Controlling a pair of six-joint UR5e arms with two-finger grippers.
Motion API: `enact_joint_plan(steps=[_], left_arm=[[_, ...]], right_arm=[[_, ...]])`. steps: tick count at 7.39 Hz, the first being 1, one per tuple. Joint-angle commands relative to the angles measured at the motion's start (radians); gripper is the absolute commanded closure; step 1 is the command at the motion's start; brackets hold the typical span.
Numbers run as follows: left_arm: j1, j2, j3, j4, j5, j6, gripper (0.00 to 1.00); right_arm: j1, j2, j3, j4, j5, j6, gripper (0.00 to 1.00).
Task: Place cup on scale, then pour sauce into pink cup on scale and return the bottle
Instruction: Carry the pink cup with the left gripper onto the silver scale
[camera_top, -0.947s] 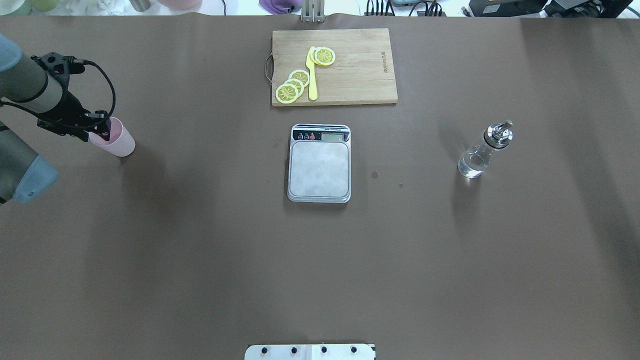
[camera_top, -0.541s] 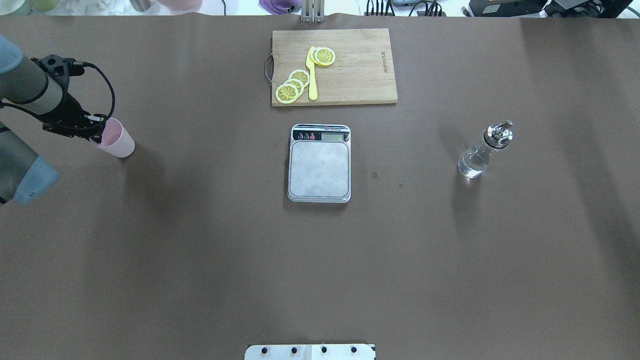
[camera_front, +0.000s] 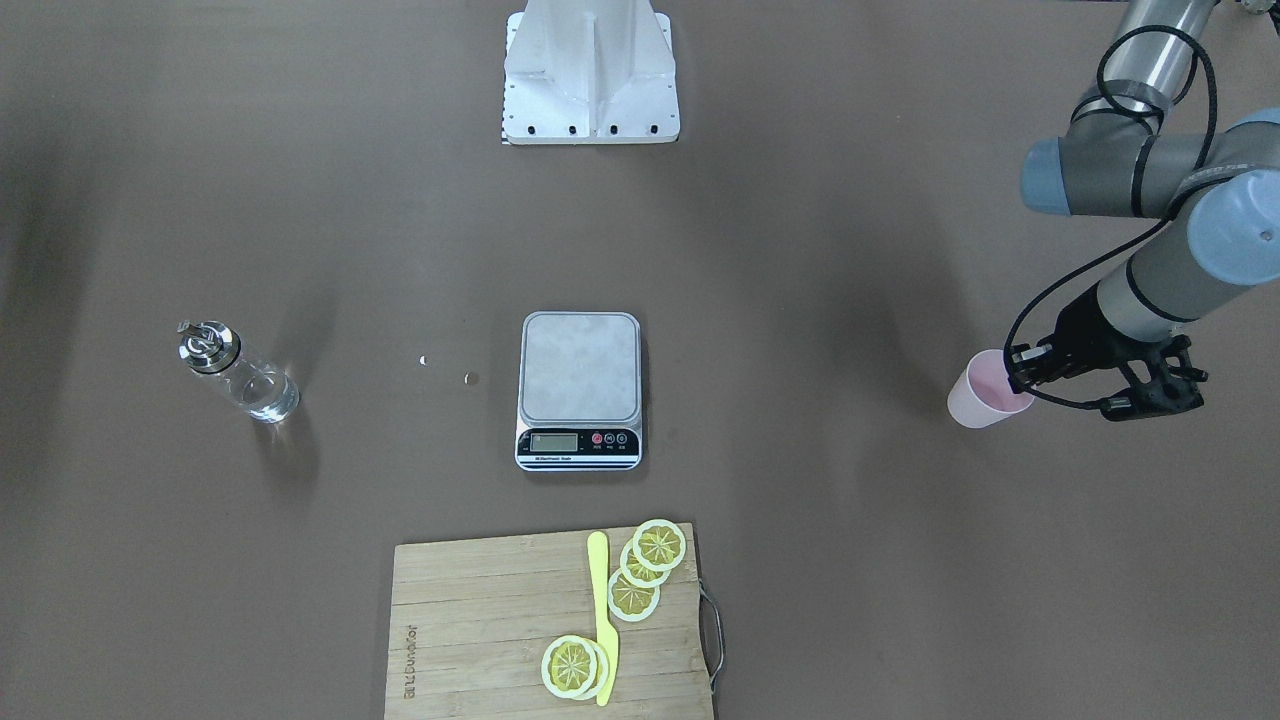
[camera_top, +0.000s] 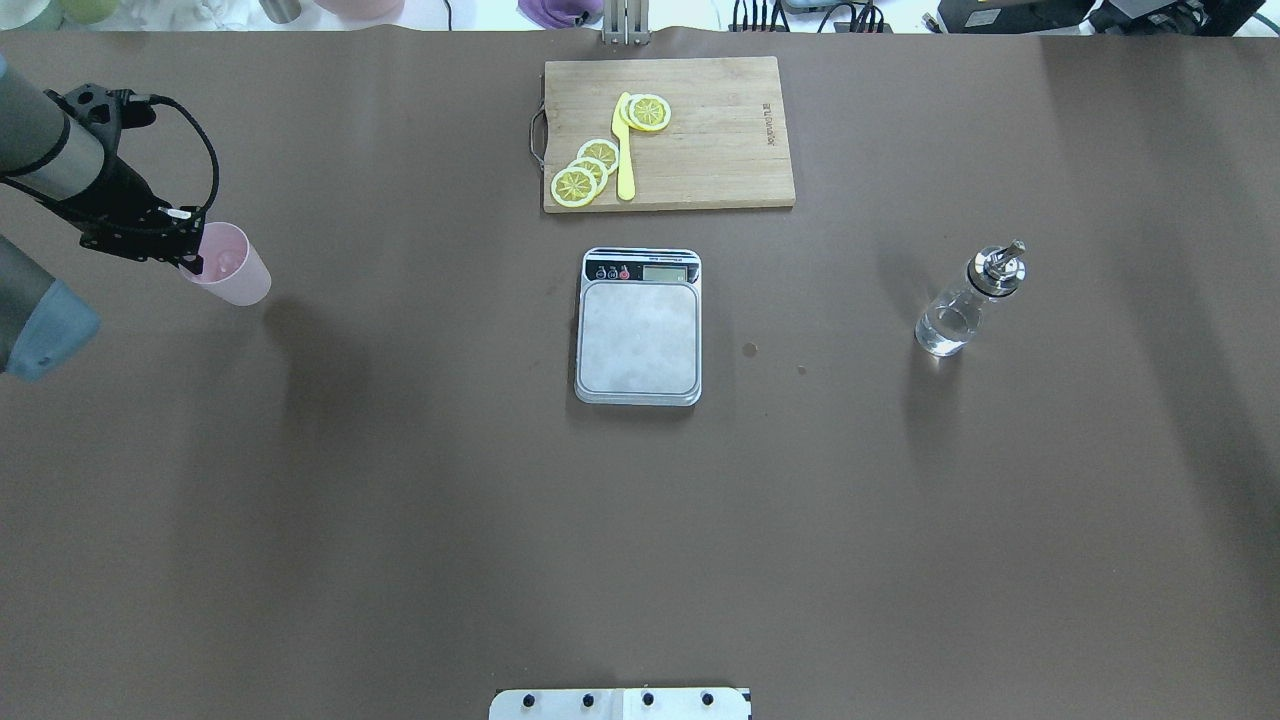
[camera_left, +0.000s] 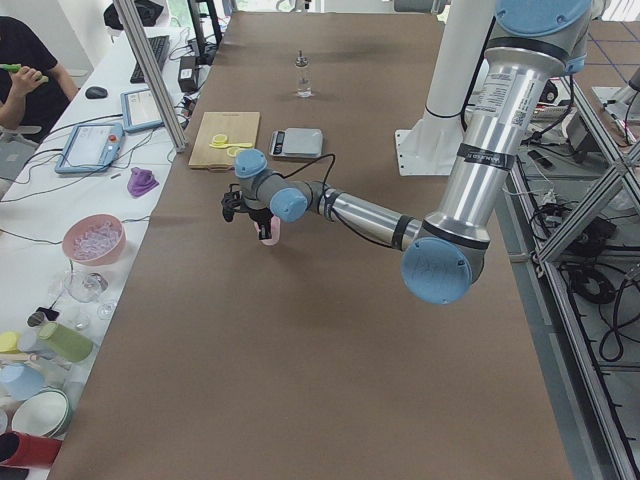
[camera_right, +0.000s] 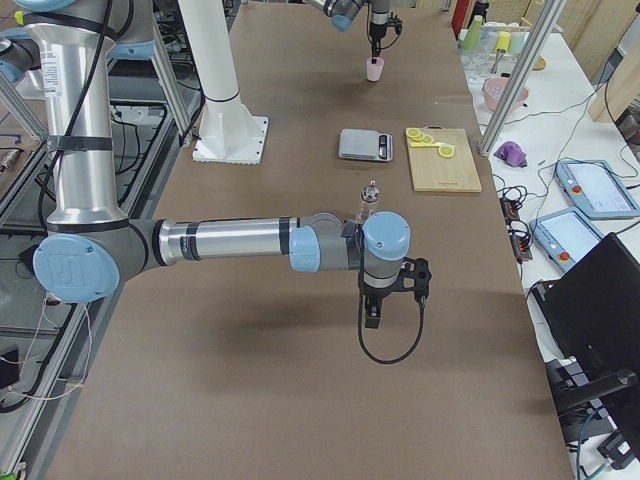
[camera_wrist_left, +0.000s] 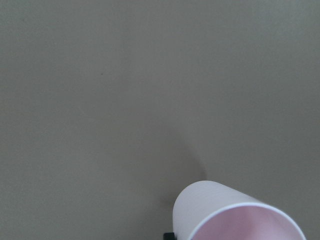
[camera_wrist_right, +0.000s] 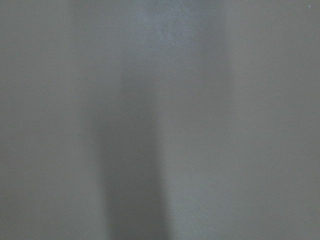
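Lifted slightly, the cup (camera_top: 238, 272) hangs pinched in the left jaws; right jaws, empty, but whether open or closed, cannot tell.

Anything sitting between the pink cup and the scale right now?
Nothing. In the overhead view the brown table cover from the cup to the scale is bare, and the front-facing view agrees.

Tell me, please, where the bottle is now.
In the overhead view the bottle stands right of the scale, well apart from it, on the robot's right side.
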Motion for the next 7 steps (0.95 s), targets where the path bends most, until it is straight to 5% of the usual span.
enact_joint_plan(steps=[1,6,7], left_arm=[[-0.007,-0.091,-0.085,0.204,-0.008,-0.023,1.00],[0.175,-0.378,-0.081,0.288,0.014,-0.571,1.00],[0.258,-0.416,-0.080,0.288,0.094,-0.658,1.00]], right_arm=[[0.000,0.002,-0.001,0.000,-0.001,0.000,0.00],[0.000,0.002,-0.001,0.000,0.003,-0.002,0.00],[0.000,0.000,-0.001,0.002,0.005,-0.002,0.00]])
